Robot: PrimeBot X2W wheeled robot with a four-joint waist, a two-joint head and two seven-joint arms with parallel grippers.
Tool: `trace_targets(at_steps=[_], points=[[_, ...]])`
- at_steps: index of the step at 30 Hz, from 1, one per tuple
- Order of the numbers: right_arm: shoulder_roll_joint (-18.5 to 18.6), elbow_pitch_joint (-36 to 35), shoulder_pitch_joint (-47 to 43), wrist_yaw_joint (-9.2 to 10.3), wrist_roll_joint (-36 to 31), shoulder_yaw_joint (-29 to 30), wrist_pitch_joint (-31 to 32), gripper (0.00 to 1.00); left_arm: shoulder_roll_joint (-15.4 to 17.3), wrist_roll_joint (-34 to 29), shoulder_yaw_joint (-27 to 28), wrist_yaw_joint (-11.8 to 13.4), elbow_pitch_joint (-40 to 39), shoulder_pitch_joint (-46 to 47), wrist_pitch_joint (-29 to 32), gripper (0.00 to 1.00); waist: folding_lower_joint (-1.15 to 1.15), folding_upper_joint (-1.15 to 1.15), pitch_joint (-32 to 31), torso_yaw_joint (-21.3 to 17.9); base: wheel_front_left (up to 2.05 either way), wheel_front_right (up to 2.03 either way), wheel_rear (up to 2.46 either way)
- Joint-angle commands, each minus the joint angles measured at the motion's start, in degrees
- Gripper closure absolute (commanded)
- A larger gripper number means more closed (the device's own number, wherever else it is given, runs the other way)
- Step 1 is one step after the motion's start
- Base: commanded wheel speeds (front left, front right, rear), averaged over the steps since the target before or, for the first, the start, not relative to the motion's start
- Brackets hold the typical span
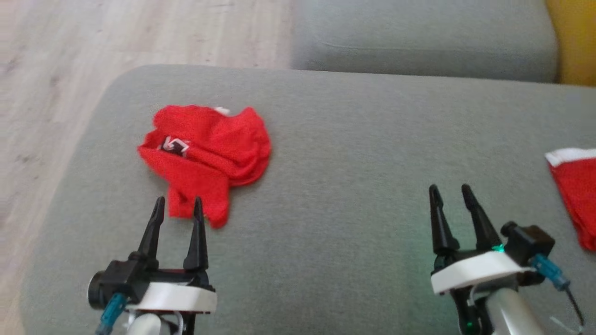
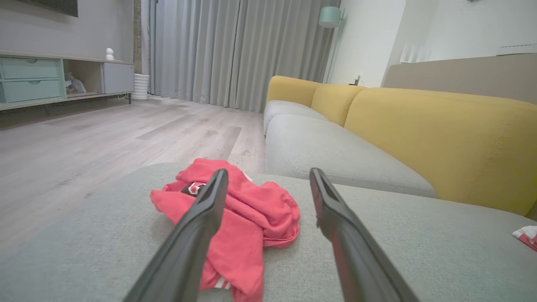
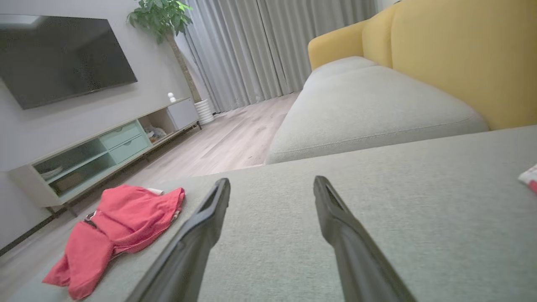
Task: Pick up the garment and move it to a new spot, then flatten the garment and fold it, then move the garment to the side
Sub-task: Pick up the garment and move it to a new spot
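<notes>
A crumpled red garment (image 1: 209,153) with a small black and white patch lies on the left part of the grey sofa cushion (image 1: 354,195). My left gripper (image 1: 178,207) hovers just in front of its near edge, open and empty. In the left wrist view the garment (image 2: 247,218) sits between and behind the two fingers, with the left gripper (image 2: 268,178) open. Far to the right, my right gripper (image 1: 450,194) stands open over bare cushion. The right wrist view has the garment (image 3: 113,226) at lower left, well away from the right gripper (image 3: 272,184).
Another red cloth with a white band (image 1: 575,186) lies at the cushion's right edge. Wooden floor (image 1: 93,46) runs along the left and far side. A second grey seat (image 1: 419,37) and yellow backrest (image 2: 440,134) lie beyond. A TV cabinet (image 3: 105,155) stands across the room.
</notes>
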State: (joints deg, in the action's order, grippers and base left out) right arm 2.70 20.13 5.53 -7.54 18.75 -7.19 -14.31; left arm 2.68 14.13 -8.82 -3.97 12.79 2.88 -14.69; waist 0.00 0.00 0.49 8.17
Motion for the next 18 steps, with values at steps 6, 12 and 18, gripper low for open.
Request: trace_targets(at_steps=[6,12,18], points=[[0.2,-1.0,0.2,0.05,0.3,-3.2,-0.7,0.0,0.2,-0.5,2.7,0.2,-1.4,-0.1,-0.3,0.0,0.0,0.0,-1.4,6.8,0.0,0.0,0.0],[0.2,-0.6,-0.3,0.05,0.9,-4.6,-0.7,0.0,0.2,-0.4,2.4,0.3,-1.4,-0.9,-0.3,0.0,0.0,0.0,-2.1,11.2,0.0,0.0,0.0],[0.2,-1.4,0.0,0.05,1.7,-5.3,-0.7,0.0,0.2,-0.9,2.9,0.1,-1.5,-1.5,-0.3,0.0,0.0,0.0,-2.0,12.8,0.0,0.0,0.0]])
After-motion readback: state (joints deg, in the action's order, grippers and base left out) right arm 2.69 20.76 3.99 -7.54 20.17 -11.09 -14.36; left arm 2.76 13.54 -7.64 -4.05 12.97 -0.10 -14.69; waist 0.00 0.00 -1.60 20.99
